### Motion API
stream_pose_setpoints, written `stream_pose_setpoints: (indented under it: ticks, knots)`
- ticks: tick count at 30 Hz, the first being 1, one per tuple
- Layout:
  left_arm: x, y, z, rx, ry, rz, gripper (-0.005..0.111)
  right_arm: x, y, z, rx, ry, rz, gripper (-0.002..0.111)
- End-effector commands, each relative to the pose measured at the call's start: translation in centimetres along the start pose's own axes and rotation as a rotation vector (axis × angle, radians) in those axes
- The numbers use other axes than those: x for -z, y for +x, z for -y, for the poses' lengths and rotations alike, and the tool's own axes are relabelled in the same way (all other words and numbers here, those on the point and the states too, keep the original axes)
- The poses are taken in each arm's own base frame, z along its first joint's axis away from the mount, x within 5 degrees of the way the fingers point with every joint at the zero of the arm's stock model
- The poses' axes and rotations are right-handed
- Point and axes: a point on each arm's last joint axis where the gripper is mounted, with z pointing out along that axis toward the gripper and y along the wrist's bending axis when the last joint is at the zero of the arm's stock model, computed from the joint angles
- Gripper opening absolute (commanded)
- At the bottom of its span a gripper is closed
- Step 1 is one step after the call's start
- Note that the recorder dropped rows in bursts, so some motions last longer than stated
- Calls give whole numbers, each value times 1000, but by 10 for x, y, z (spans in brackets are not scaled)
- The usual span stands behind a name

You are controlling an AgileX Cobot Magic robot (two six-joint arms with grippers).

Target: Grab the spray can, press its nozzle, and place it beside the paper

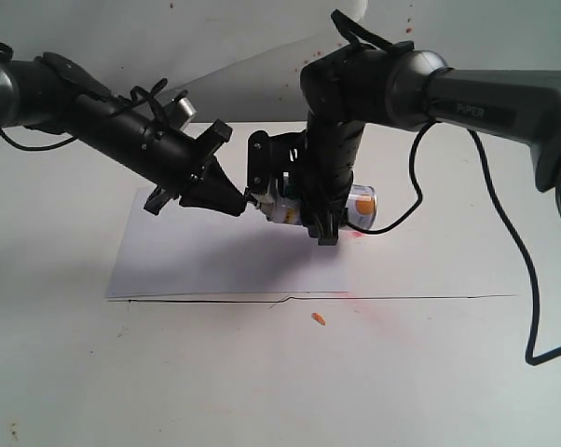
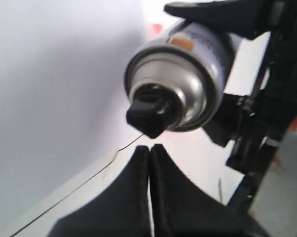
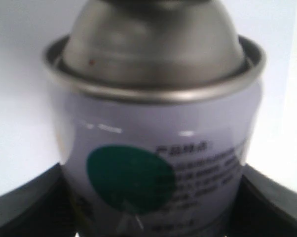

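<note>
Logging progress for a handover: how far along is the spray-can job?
Done: the spray can is picked up, clamped in the right gripper, lying sideways above the paper. In hand: the left gripper, jaws shut, points its tip at the nozzle, with a slight gap apparently between. Left: pressing it, then setting the can beside the paper.

Work surface: white tabletop (image 1: 262, 391), matte, evenly lit. A thin dark seam (image 1: 402, 298) runs across it side to side, with a small kink near the middle. One orange fleck (image 1: 318, 319) lies just below the seam. White backdrop (image 1: 225, 28) behind; reddish specks (image 1: 407, 29) at upper right. Shadows soft.
</note>
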Motion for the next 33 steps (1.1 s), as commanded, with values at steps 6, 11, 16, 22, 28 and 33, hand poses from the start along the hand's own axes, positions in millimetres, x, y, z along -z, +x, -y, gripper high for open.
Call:
stream_pose_setpoints:
  ticks: [6,11,16,22,28,33]
  knots:
    - [84,14,39,-186,-238,256,0,29,0,9,-12,73,43,0]
    - [119,48,43,-157,-296,433,0,42,11,15,-126,83,54,0]
    - [142,102,57,-206,-379,616,0,39,48,29,-365,45,32,0]
    - [159,176,76,-270,-424,791,0,58,88,45,-661,-48,228,0]
    - [172,239,87,-346,-450,1021,0,105,111,55,-868,-25,392,0]
    - [170,278,85,-388,-448,1114,0,147,117,57,-947,71,478,0]
